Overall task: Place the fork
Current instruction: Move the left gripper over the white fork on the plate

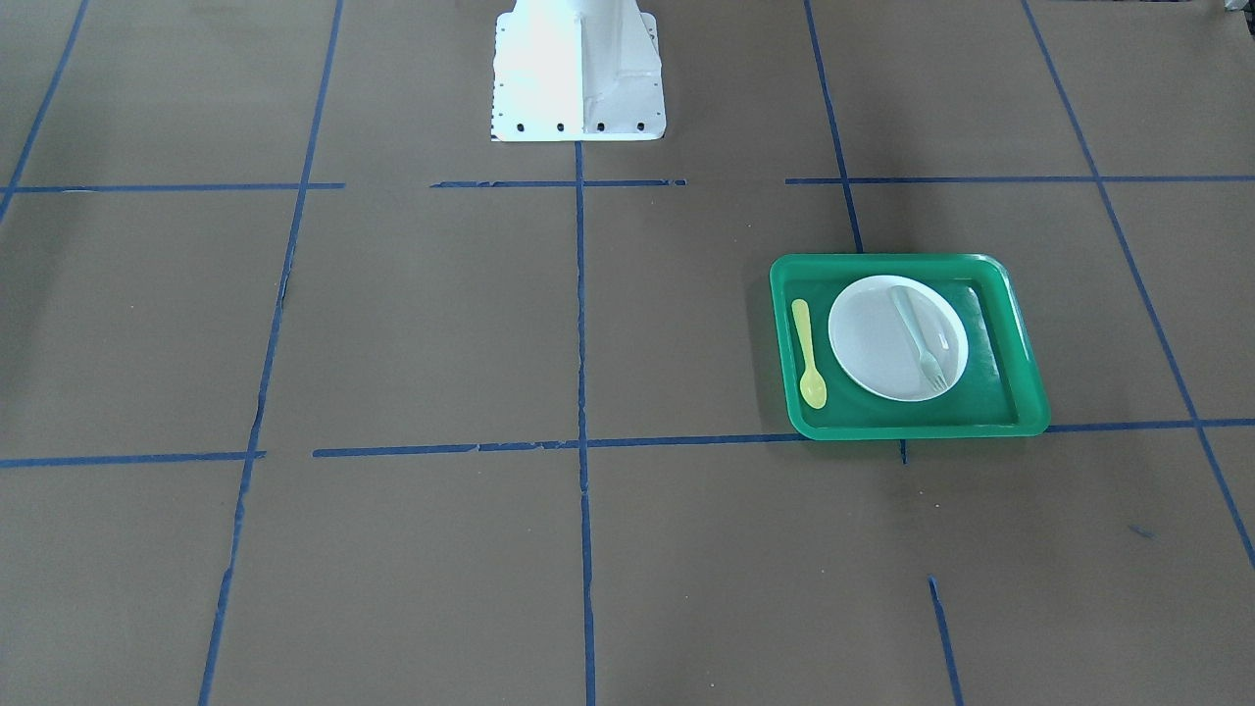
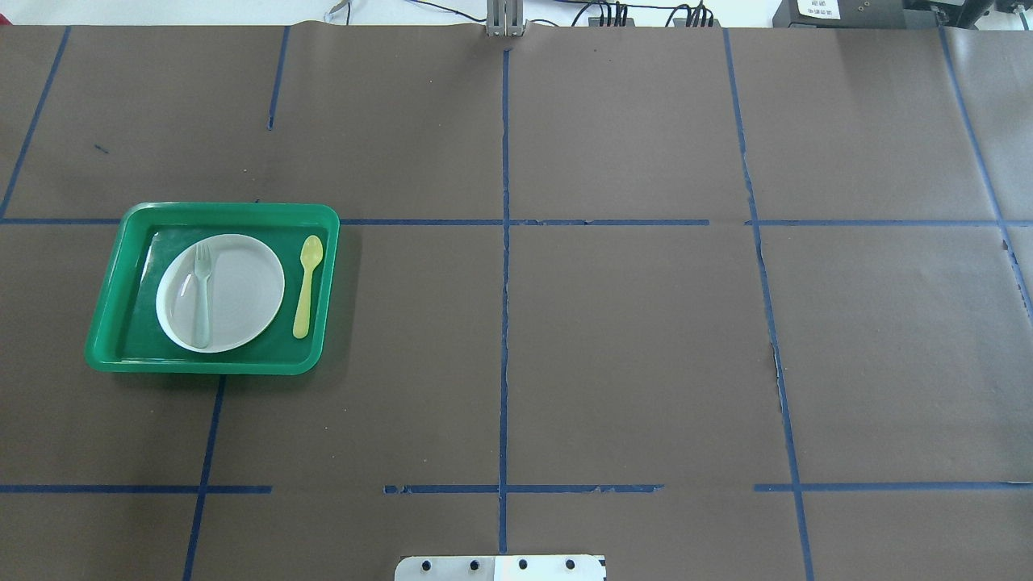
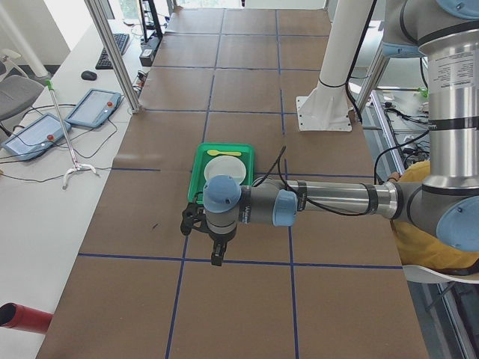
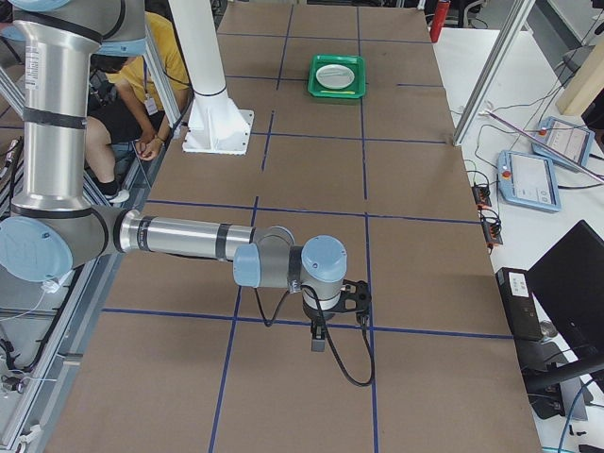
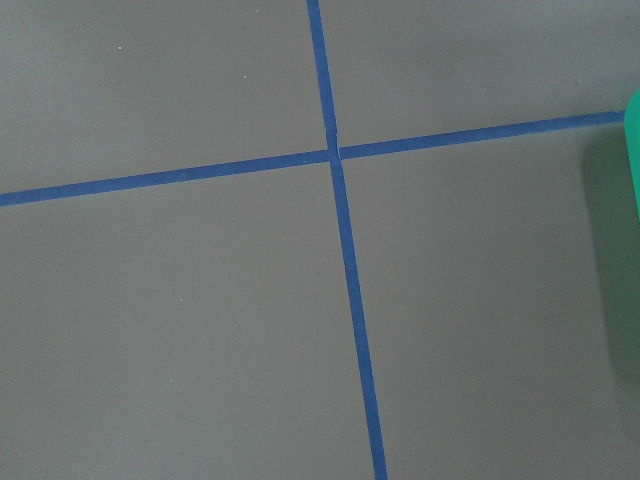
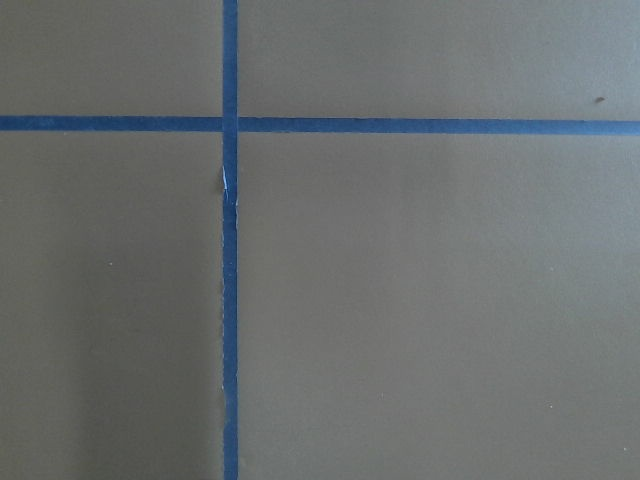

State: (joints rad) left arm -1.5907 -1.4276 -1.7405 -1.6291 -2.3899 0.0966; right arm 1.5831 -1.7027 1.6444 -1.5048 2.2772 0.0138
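The pale grey-white fork (image 2: pixel 202 294) lies along the left half of a white plate (image 2: pixel 242 290) inside a green tray (image 2: pixel 202 365). In the front-facing view the fork (image 1: pixel 920 338) lies on the plate (image 1: pixel 873 343) in the tray (image 1: pixel 912 428). My left gripper (image 3: pixel 215 254) shows only in the exterior left view, hanging over the table beside the tray (image 3: pixel 196 168); I cannot tell whether it is open. My right gripper (image 4: pixel 318 338) shows only in the exterior right view, far from the tray (image 4: pixel 337 92); I cannot tell its state.
A yellow spoon (image 2: pixel 307 286) lies in the tray to the plate's right, apart from it. The robot's white base (image 1: pixel 578 74) stands at the table's middle edge. Blue tape lines cross the brown table. The tray's edge (image 5: pixel 632 150) shows in the left wrist view.
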